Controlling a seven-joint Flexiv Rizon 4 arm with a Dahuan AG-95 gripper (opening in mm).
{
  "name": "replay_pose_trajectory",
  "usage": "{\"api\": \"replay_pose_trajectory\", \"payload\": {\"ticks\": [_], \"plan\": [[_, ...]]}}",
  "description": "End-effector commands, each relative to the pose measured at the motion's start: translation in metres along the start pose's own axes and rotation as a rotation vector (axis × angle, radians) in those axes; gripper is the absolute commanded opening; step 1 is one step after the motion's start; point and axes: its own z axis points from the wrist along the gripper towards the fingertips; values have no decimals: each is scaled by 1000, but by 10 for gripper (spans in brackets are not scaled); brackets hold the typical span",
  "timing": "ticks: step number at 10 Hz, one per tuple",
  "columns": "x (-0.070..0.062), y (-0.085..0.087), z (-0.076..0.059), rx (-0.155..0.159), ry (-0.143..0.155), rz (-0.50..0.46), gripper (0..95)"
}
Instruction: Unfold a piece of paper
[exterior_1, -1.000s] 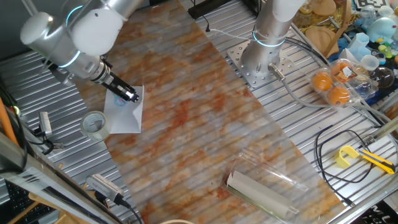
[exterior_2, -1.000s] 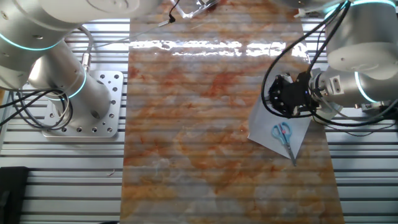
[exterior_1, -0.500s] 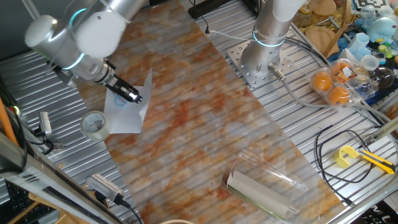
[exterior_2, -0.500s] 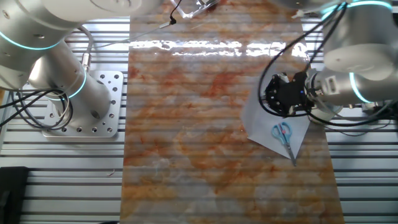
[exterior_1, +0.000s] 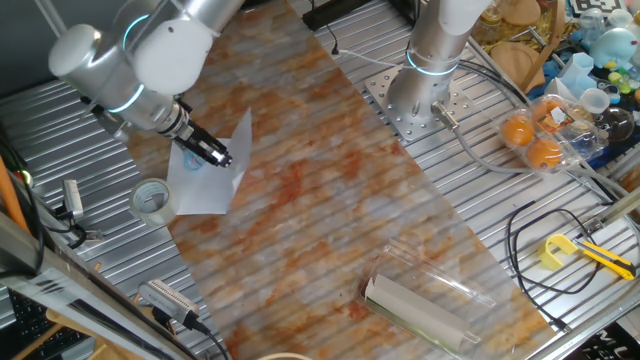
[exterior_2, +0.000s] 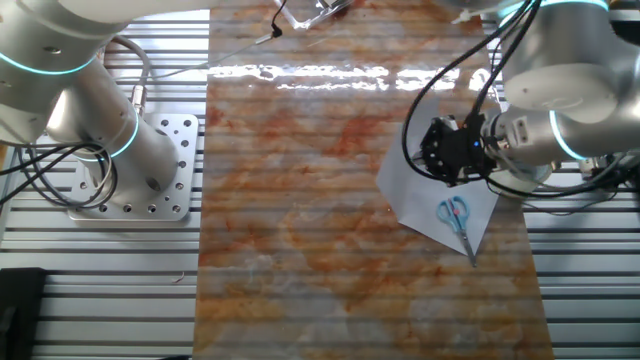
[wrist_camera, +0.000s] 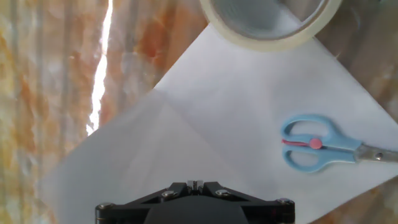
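The white piece of paper lies at the left edge of the patterned mat. It also shows in the other fixed view and the hand view. My gripper is shut on the edge of its upper flap, which stands lifted and partly swung open. In the hand view the jaws are closed together at the bottom with the flap spreading out from them. Blue-handled scissors lie on the lower layer, and also show in the other fixed view.
A tape roll touches the paper's outer edge, seen also in the hand view. A grey-white roll in a clear plastic case lies at the near mat end. A second arm's base and oranges stand to the right.
My gripper has moved toward the middle of the mat with the upper flap in it. The flap has lifted off the lower layer and opened wider.
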Motion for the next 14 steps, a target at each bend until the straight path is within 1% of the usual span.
{"api": "replay_pose_trajectory", "payload": {"ticks": [1,3,4,5,7,8,10,11,14], "plan": [[5,1,2,178,-69,63,0],[5,1,2,142,-79,69,0],[5,1,2,132,-81,69,0],[9,0,5,109,-84,71,0],[17,-1,11,100,-88,67,0],[24,-1,14,85,-91,60,0],[31,1,16,81,-92,60,0],[35,5,19,82,-93,67,0],[43,16,31,87,-103,85,0]]}}
